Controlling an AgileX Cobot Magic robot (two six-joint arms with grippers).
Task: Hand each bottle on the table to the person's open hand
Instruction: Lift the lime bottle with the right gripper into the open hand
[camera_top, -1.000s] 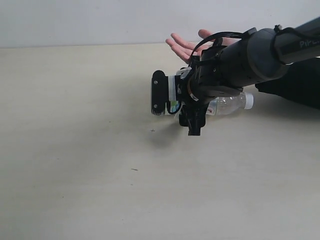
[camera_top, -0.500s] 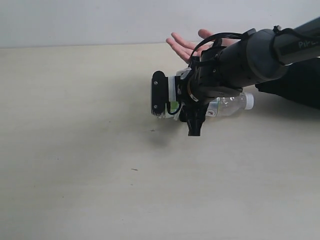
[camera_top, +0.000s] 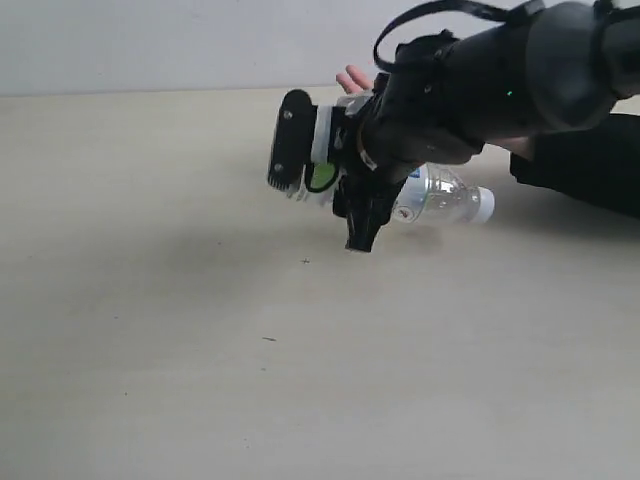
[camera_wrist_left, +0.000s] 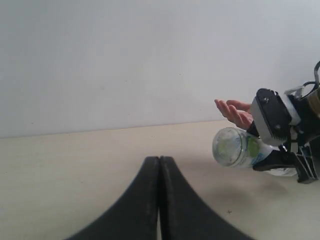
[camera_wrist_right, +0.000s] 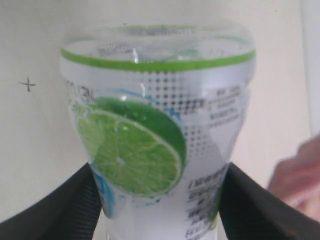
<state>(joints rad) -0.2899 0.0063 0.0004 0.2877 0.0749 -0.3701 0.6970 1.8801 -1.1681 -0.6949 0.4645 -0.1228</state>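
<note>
Sideways in the air, the lime bottle (camera_top: 440, 195) lies nearly level in the right gripper (camera_top: 322, 180). Its black fingers (camera_wrist_right: 55, 210) press the labelled body from both sides, set about as wide as the bottle. The white cap (camera_top: 483, 204) points away from the gripper, and the bottle hangs clear of the table (camera_top: 150, 300), with a soft shadow beneath it. Just behind the arm, the person's hand (camera_wrist_left: 234, 111) shows only its fingertips, so the palm seems turned up but is mostly hidden. The left gripper (camera_wrist_left: 159, 165) sits low over the table, fingers pressed together on nothing.
</note>
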